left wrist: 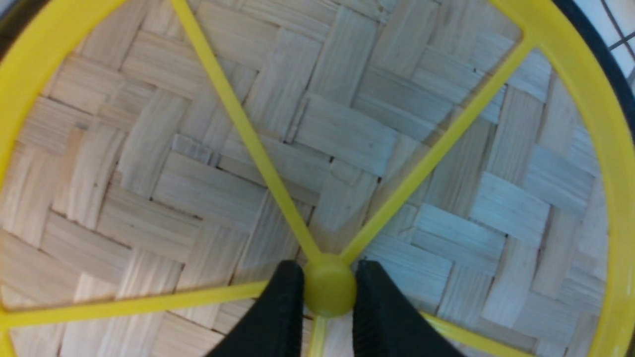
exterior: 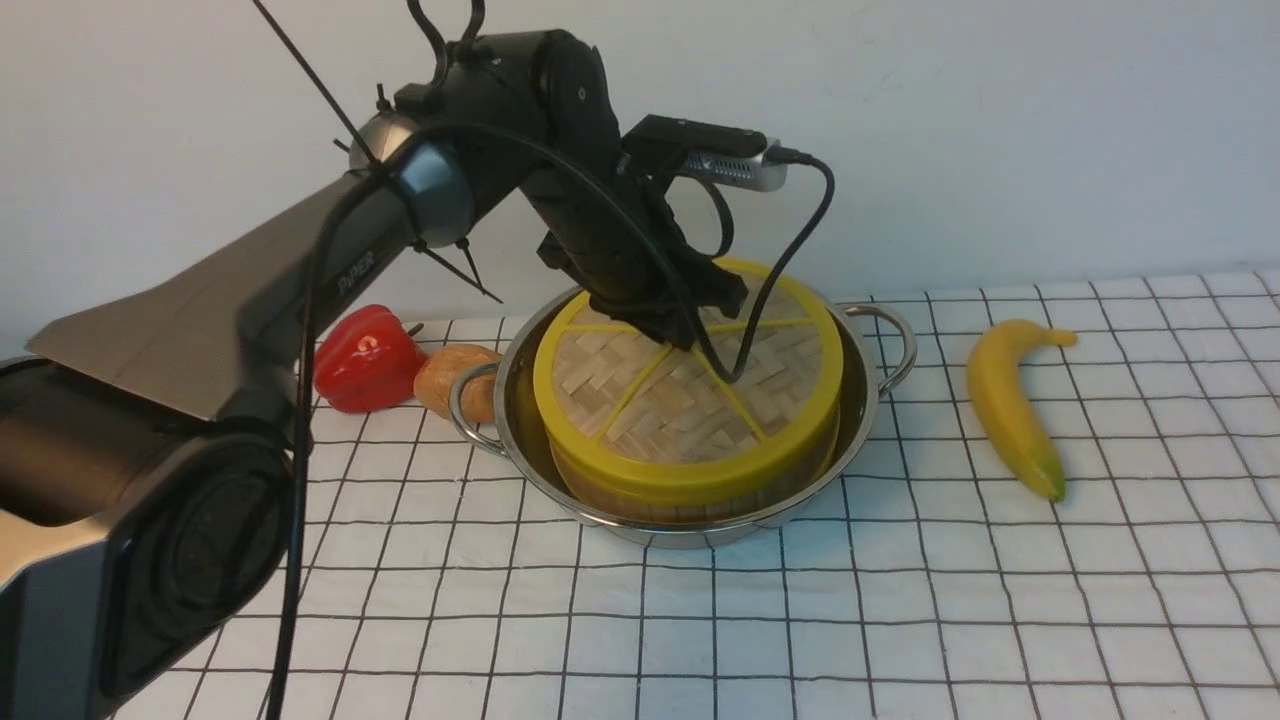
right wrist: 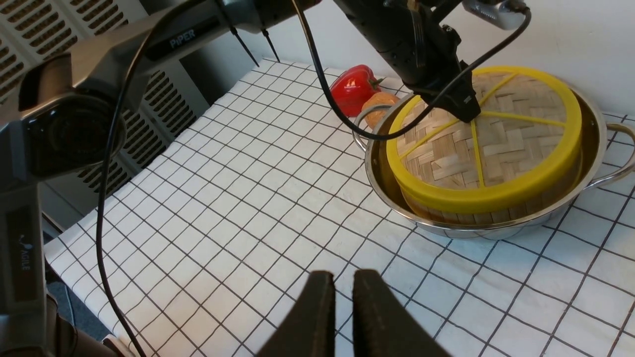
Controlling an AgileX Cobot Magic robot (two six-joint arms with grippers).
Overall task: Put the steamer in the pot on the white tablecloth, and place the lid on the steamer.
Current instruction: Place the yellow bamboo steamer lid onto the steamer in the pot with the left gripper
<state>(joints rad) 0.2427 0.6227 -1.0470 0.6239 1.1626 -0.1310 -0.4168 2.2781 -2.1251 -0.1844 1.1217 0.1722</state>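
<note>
The steel pot (exterior: 868, 392) stands on the white tablecloth (exterior: 900, 610) with the bamboo steamer (exterior: 690, 506) inside it. The woven lid (exterior: 660, 405) with yellow spokes lies flat on the steamer, hiding its contents. My left gripper (exterior: 692, 335) reaches down onto the lid's centre. In the left wrist view this gripper (left wrist: 328, 293) is shut on the small yellow knob, a black finger (left wrist: 278, 317) on each side. My right gripper (right wrist: 342, 283) hovers over bare cloth in front of the pot (right wrist: 590, 148). Its jaws are nearly together with nothing between them.
A red bell pepper (exterior: 365, 358) and a brown bread-like item (exterior: 448, 378) lie just left of the pot, touching its handle side. A yellow banana (exterior: 1010, 410) lies to the pot's right. The left arm's cable hangs over the lid. A wall stands behind.
</note>
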